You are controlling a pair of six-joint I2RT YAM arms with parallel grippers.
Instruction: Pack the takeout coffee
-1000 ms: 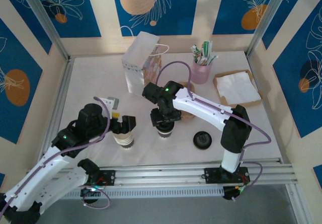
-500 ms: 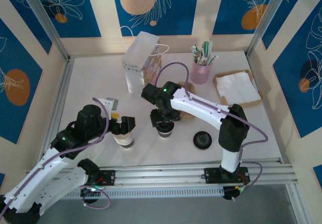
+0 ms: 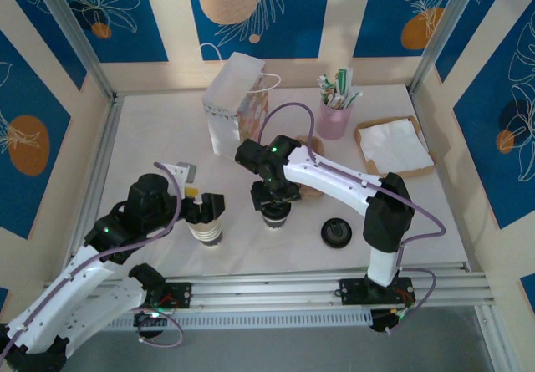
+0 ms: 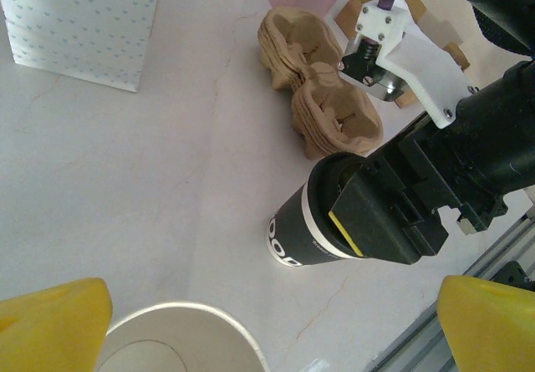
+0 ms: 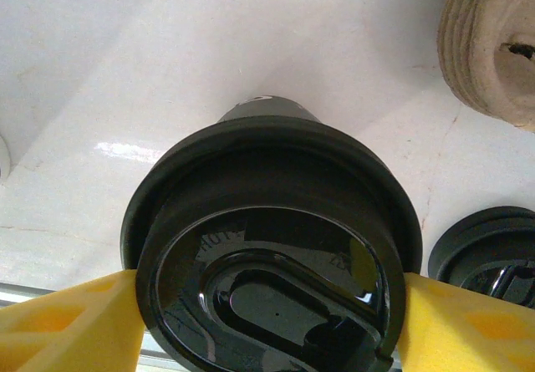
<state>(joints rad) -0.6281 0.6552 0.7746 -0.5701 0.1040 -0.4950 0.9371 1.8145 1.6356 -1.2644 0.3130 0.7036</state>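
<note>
Barely anything has shifted over the last second: your left arm has eased a touch lower and your right arm's elbow has drifted slightly left, while both grippers sit where they were.

On the left, your left gripper hangs over a lidless cup near the front of the table. Its yellow fingers are spread fully apart, and in the left wrist view the cup's rim lies between them without either one touching it.

Behind and a little to the right, a white paper bag stands upright toward the back.

At the centre, your right gripper is down on the takeout coffee, which stands upright on the table just right of the lidless cup. The right wrist view shows both yellow pads pressed against opposite sides of its black lid, so you are grasping the cup by the lid.

Just beyond it lies a brown pulp cup carrier, apart from the cup. A loose black lid lies to the right near the front. Farther back stand a pink cup holding sachets and a napkin tray.
</note>
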